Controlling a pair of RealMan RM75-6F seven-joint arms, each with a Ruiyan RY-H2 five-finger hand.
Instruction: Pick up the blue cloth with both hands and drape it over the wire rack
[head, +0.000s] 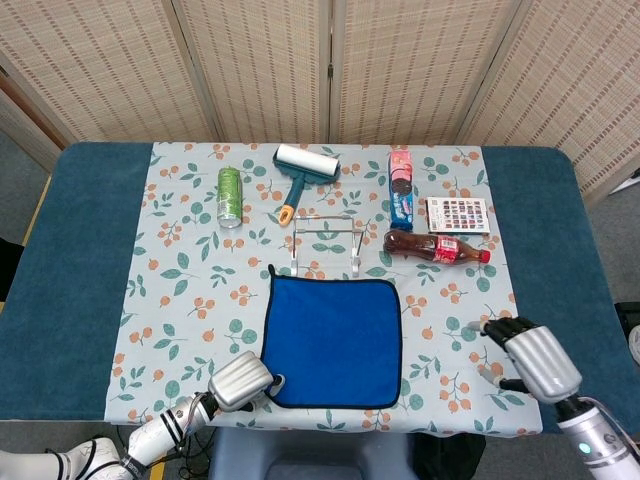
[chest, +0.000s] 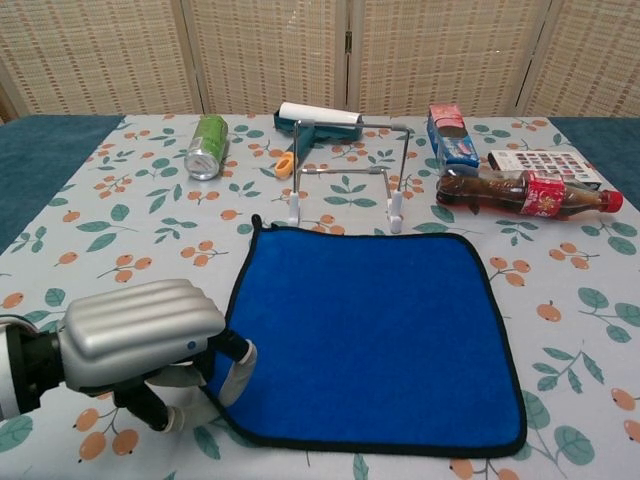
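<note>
Head view: the blue cloth (head: 334, 342) lies flat at the lower centre of the frame on a floral tablecloth (head: 180, 300), just below the small wire rack (head: 325, 243), which stands upright near the middle. At the lower left, the left hand (head: 241, 381) rests at the cloth's near left corner, its fingers curled down at the hem; whether they actually pinch the fabric cannot be told from this angle. At the lower right, the right hand (head: 533, 359) sits over the tablecloth's edge, well apart from the cloth, holding nothing, its pale fingertips curled forward and slightly apart. Along the upper part of the frame lie a green can (head: 230, 195), a lint roller (head: 301, 174), a snack box (head: 401, 187), a patterned card (head: 458, 215) and a cola bottle (head: 436, 246) on its side.

Chest view: the cloth (chest: 370, 335) fills the centre and lower frame, with the rack (chest: 345, 175) standing just above its far edge. The left hand (chest: 140, 335) occupies the lower left, its silver back facing up and its fingers (chest: 235, 377) bent under, touching the cloth's left hem near the corner, where the edge looks slightly lifted. The can (chest: 207, 147), lint roller (chest: 310, 125), snack box (chest: 451, 135), card (chest: 546, 166) and bottle (chest: 525, 192) line the top. The right hand lies outside this frame.
</note>
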